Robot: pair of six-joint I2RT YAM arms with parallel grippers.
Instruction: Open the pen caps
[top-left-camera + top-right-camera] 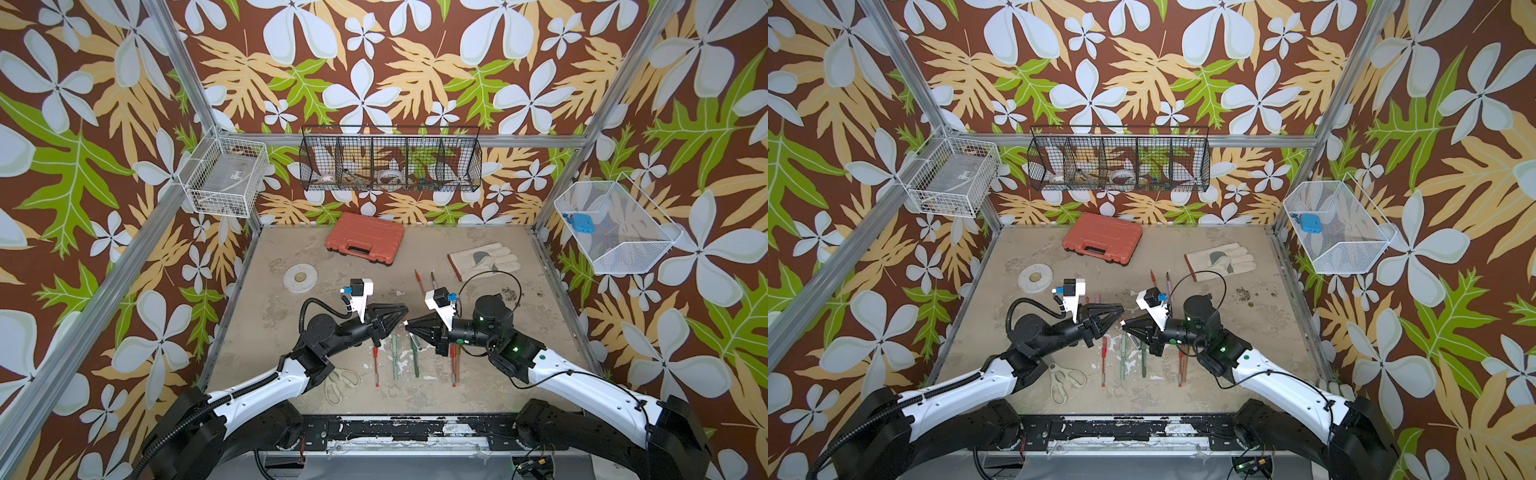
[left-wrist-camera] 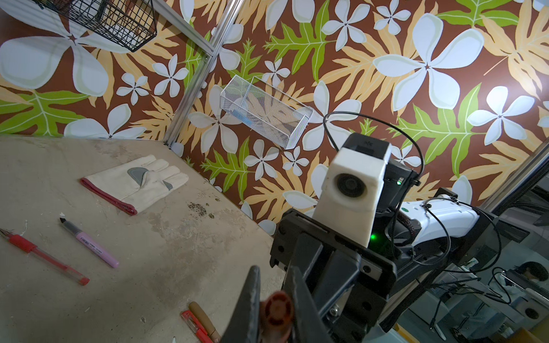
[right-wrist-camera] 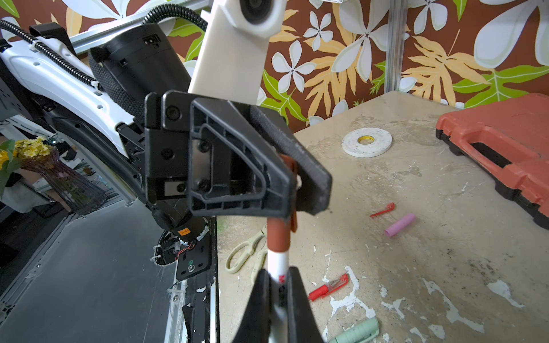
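Leafy floral wallpaper, worn beige tabletop

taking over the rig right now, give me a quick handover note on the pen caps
Grippers: left gripper shut on the brown cap, which is not yet off. The right gripper is shut on that pen's white body, held above the table.
Done: uncapped red pen and pink pen lie near the glove. The pink cap and red cap lie loose.
Left: pull this cap off, then the front row: capped red pen, pale green pen, dark green pen and two pens under the right arm. All look capped.
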